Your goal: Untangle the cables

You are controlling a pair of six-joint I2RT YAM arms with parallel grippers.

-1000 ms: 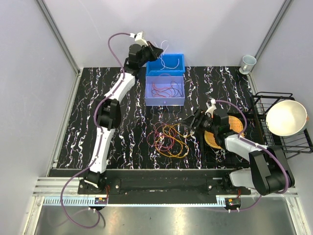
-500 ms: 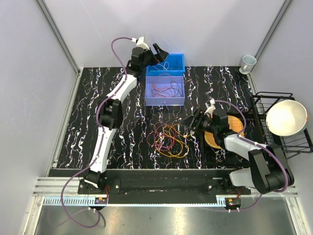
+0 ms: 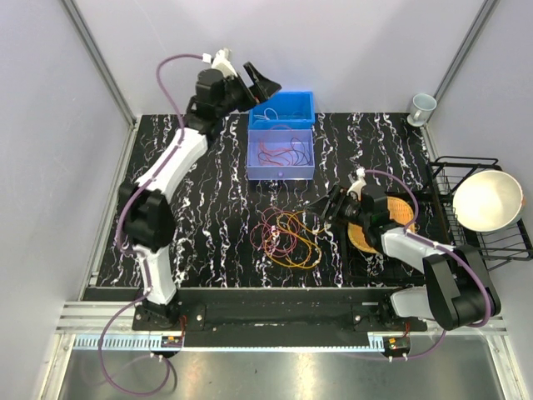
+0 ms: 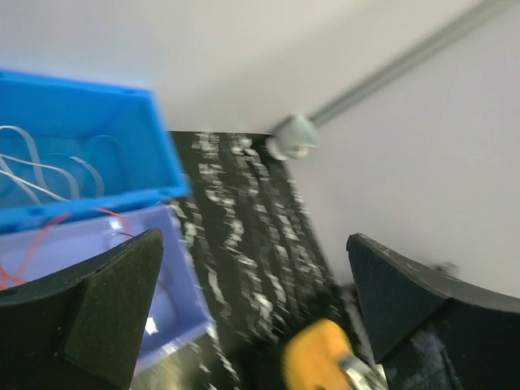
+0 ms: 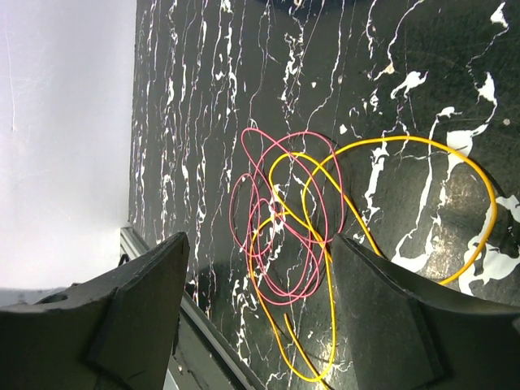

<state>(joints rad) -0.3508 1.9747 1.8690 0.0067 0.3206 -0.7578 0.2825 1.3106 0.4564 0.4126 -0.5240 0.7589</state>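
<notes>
Pale grey walls (image 3: 350, 42) box in my black, white-veined counter (image 3: 208, 200). At its far side stand a blue bin (image 3: 291, 107) and a lavender bin (image 3: 281, 158). The cables (image 3: 287, 236) lie tangled mid-counter. My right gripper (image 3: 321, 208) is just beside them, jaws apart and empty. My left gripper (image 3: 262, 79) hangs wide open near the blue bin.

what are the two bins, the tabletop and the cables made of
Blue bin and lavender bin: likely moulded plastic, smooth, even colour, thin straight walls. Table: black with white veins, marble-look; real stone or printed laminate, cannot tell. Cables: thin wires in coloured sheathing, probably plastic, bending into loose loops.
</notes>
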